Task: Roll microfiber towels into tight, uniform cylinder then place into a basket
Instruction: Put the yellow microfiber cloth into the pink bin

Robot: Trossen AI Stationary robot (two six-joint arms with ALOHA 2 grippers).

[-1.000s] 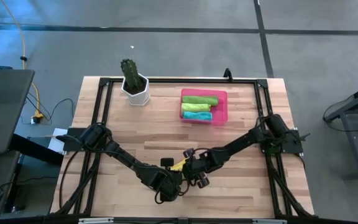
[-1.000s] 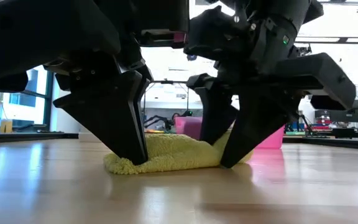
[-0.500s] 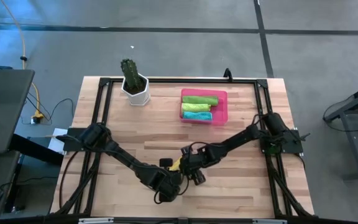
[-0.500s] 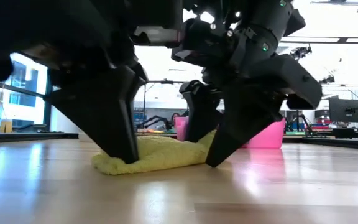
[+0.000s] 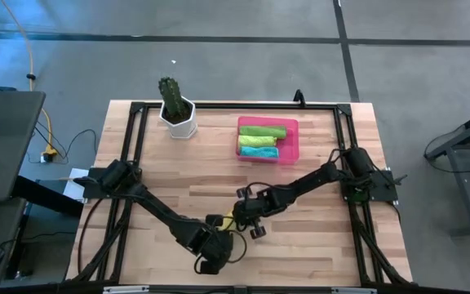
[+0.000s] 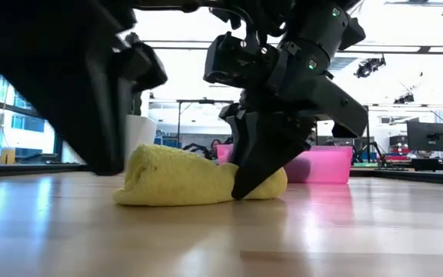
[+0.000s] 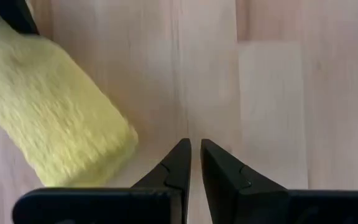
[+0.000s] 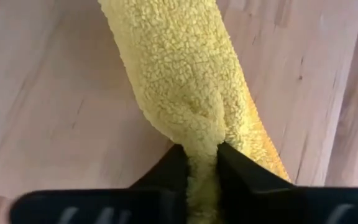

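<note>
Here we see a wooden counter (image 5: 317,245) over grey floor (image 5: 219,65): one yellow towel (image 8: 179,81) grasped by right gripper (image 8: 201,165) jaws, left gripper (image 7: 194,158) clenched empty, and at twelve o'clock three rolled towels (image 5: 261,139) in one pink basket (image 5: 290,140).

Yellow towel (image 8: 185,74) lay rolled into a fuzzy cylinder on the wood table near its front middle, one end bunched up and pinched. Pink translucent basket (image 5: 290,140) sat well behind it toward the far edge, holding a lime green rolled towel (image 5: 261,131) and a teal blue rolled towel (image 5: 259,150) side by side, touching.
</note>
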